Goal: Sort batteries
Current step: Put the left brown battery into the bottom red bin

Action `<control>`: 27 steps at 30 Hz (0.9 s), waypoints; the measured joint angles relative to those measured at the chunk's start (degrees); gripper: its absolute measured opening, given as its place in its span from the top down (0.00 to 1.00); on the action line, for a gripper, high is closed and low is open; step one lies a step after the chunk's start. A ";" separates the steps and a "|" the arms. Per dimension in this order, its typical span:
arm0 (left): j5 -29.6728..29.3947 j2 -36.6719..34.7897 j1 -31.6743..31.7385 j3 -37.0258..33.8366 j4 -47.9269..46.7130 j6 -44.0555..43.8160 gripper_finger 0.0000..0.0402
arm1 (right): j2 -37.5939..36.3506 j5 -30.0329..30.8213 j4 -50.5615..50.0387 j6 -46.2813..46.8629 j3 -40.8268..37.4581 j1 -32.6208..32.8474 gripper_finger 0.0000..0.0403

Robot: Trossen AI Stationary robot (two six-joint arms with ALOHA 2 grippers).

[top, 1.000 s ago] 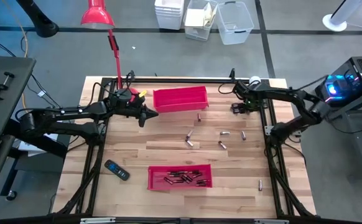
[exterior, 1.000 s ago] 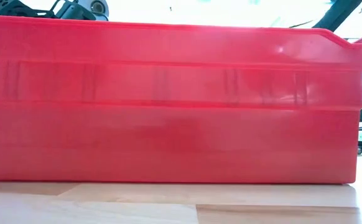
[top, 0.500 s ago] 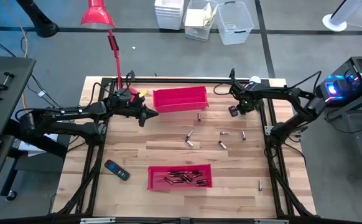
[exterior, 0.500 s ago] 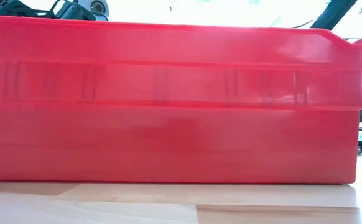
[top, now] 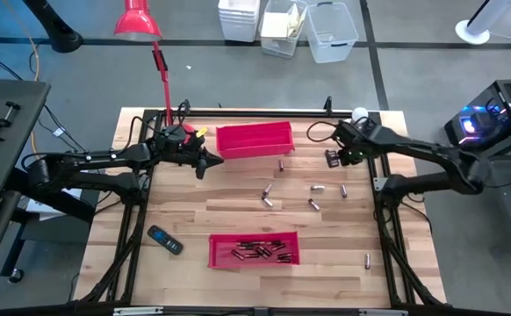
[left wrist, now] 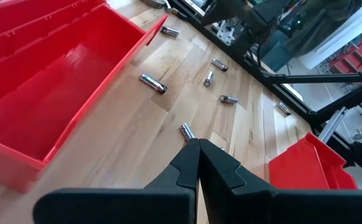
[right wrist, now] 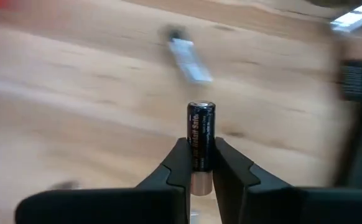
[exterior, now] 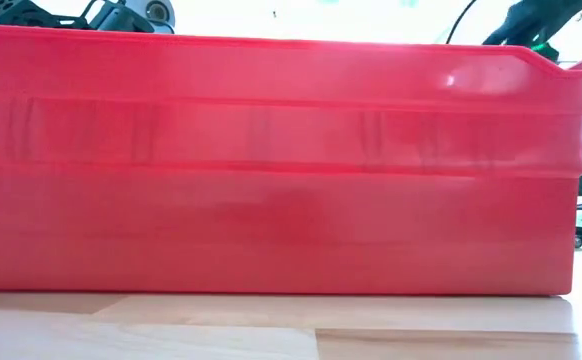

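Note:
Several loose batteries (top: pixel 313 204) lie on their sides on the wooden table between two red trays. The far tray (top: pixel 254 139) looks empty in the left wrist view, and the near tray (top: pixel 220 250) holds several batteries. My right gripper (top: pixel 332 158) stands at the table's far right, shut on a black battery (right wrist: pixel 201 138) with gold lettering. My left gripper (top: pixel 210 163) is shut and holds nothing, just left of the far tray; loose batteries (left wrist: pixel 153 83) lie beyond its fingers (left wrist: pixel 187 163). My right gripper pinches the black battery between its two fingers (right wrist: pixel 180 163), on the side walls of the half toward its silvery end (right wrist: pixel 199 182). The battery lies along the fingers. Its dark end (right wrist: pixel 201 107) sticks out past the fingertips, with the wood showing behind it.
A black handset (top: pixel 164 240) lies near the table's left edge. A lone battery (top: pixel 367 260) lies near the front right. A red lamp (top: pixel 138 22) stands at the far left corner. A tray's red wall (exterior: pixel 271 165) fills the low view.
My right gripper's fingers, spread wider a second ago in the high view, now stand close together around the battery. The gripper has shifted slightly toward the table's left and near side, and the right arm's elbow has swung out toward the right edge.

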 joint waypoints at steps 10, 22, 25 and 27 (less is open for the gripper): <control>0.00 -0.01 0.00 0.00 0.00 5.16 1.00 | -9.90 -8.41 35.47 9.57 0.15 22.70 0.92; -2.78 -0.01 -0.01 0.00 -0.02 6.02 1.00 | 10.28 -11.44 58.23 6.29 5.38 42.88 0.92; -2.86 -0.01 0.00 0.00 -0.04 5.95 1.00 | 16.17 -16.20 55.91 1.63 10.51 44.10 0.92; -2.84 -0.01 -0.02 0.00 -0.13 5.97 1.00 | 19.59 -18.18 52.64 -1.55 14.22 44.43 0.92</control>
